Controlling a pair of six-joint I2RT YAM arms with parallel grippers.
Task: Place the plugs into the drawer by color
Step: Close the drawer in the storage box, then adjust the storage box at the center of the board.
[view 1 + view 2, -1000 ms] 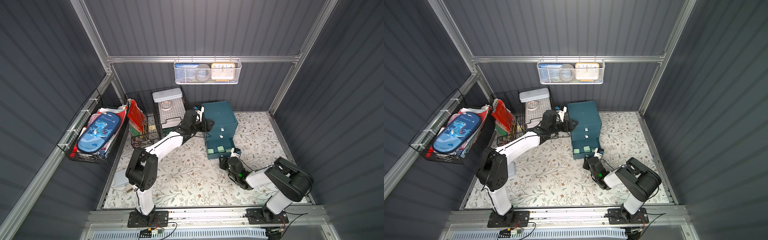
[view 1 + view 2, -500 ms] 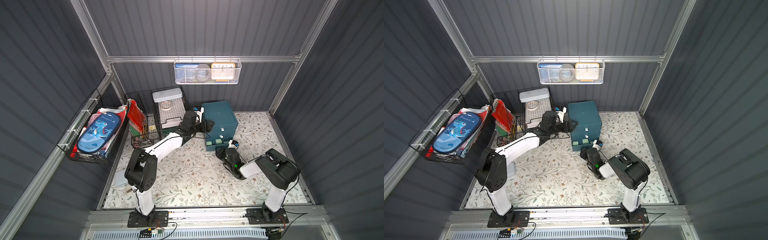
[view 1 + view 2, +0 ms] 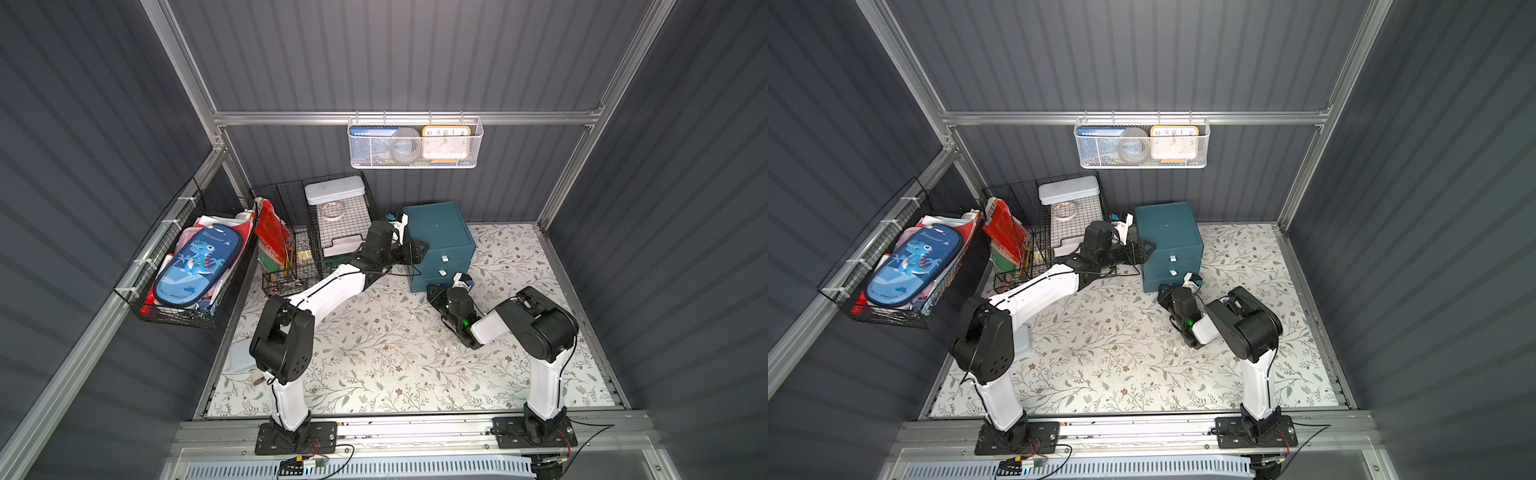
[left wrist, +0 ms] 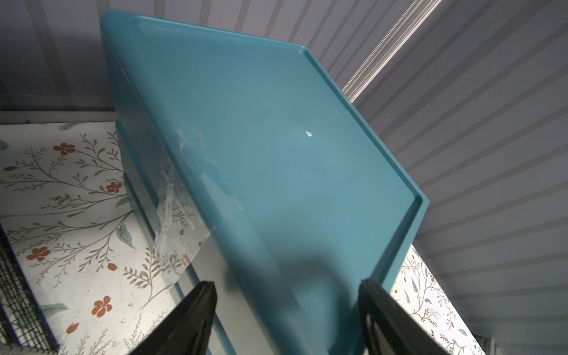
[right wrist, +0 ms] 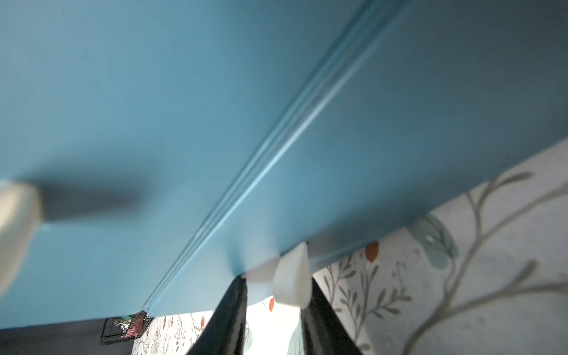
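Note:
The dark teal drawer [image 3: 438, 232] cabinet stands at the back of the floral mat, all three fronts flush in both top views. No plugs show in any view. My right gripper [image 3: 433, 291] sits low against the bottom front. In the right wrist view it [image 5: 276, 285] is shut on that front's white pull tab [image 5: 290, 281], which fills the gap between the fingers. My left gripper [image 3: 419, 250] is at the cabinet's upper left front corner. In the left wrist view it [image 4: 287, 285] stands wide open, with the corner of the drawer [image 4: 276, 138] cabinet between the fingers.
Black wire baskets [image 3: 332, 220] stand left of the cabinet, right behind my left arm. A wall basket holds a blue dinosaur pencil case [image 3: 195, 266]. A white mesh basket [image 3: 415, 143] with a clock hangs on the back wall. A pale flat lid [image 3: 242, 356] lies by the mat's left edge.
The bottom drawer stood pulled out with green plugs showing; my right gripper has moved toward the cabinet and the drawer is now pushed in. The left arm has stayed at the cabinet's corner.

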